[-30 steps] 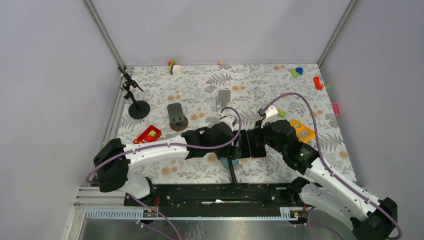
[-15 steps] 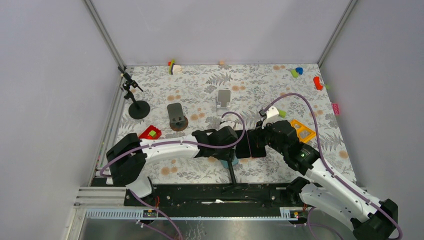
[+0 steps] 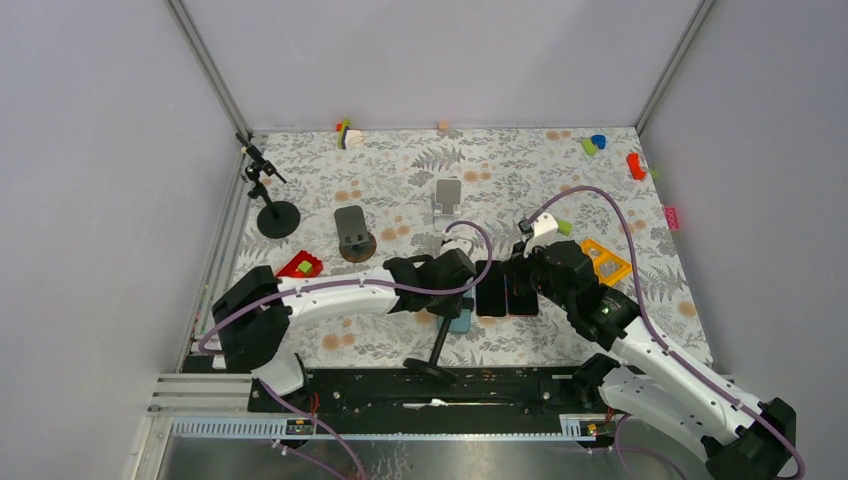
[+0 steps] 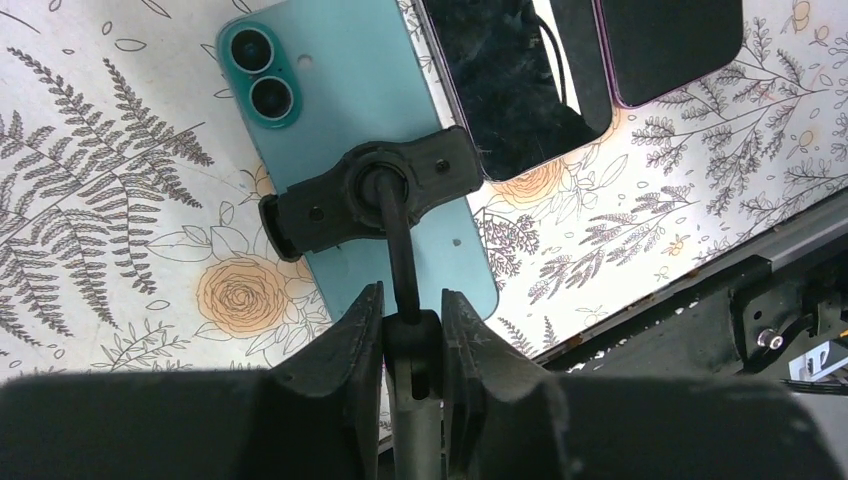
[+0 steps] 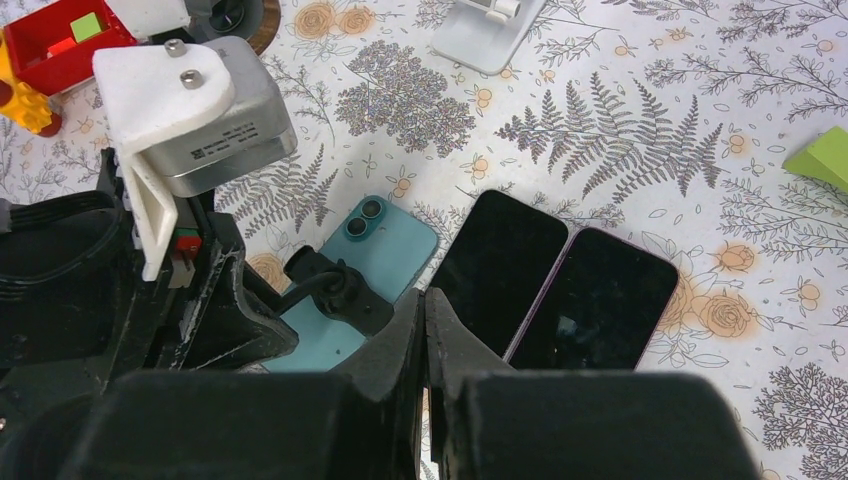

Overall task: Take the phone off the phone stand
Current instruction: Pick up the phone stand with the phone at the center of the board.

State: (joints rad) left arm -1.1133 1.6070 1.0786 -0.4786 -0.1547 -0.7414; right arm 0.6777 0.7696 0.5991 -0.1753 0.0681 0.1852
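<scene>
A teal phone (image 4: 340, 120) lies camera-side up on the floral table, held in the black clamp (image 4: 370, 190) of the phone stand. The stand's thin stem (image 4: 400, 260) runs from the clamp down between my left gripper's fingers. My left gripper (image 4: 412, 305) is shut on the stem's joint. From above, the stand (image 3: 440, 345) leans toward the near edge, its base over the black rail. My right gripper (image 5: 424, 300) is shut with nothing in it and hovers well above the two dark phones, right of the teal phone.
Two dark phones (image 3: 491, 292) (image 3: 521, 292) lie side by side right of the teal one. Other stands sit farther back: a black tripod-like one (image 3: 272, 195), a dark one on a brown disc (image 3: 352, 232), a grey one (image 3: 448, 195). A red toy (image 3: 295, 268) and an orange piece (image 3: 604, 260) flank the arms.
My left gripper has closed on the stand's stem. The stand's base has swung left along the near rail. The right arm has hardly moved.
</scene>
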